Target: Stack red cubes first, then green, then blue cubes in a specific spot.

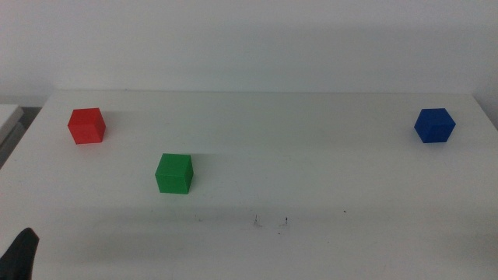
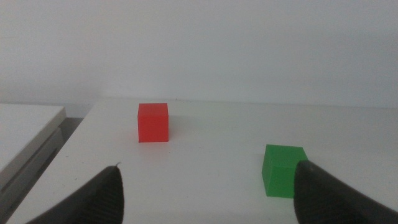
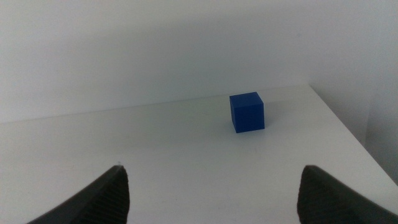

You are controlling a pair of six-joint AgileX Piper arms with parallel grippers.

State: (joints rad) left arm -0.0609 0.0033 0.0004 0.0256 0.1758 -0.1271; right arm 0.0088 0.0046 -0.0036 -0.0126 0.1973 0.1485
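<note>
Three cubes sit well apart: red cube point(image 1: 85, 126) near the tabletop point(image 1: 311, 155) left edge, green cube point(image 1: 173, 173) inward, blue cube point(image 1: 433, 125) near the right edge. Left gripper point(image 2: 208, 193) and right gripper point(image 3: 211, 193) jaws spread wide, holding nothing.

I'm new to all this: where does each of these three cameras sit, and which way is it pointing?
Middle view: above the near table edge, looking forward and down at the red cube, green cube, blue cube and the two-speck spot; only the left gripper shows, at the corner.
Left wrist view: rides the left arm, low over the table, facing red and green; its own open jaws show.
Right wrist view: rides the right arm, facing blue; the right gripper is open.
Shared: middle and left wrist both show red and green.
</note>
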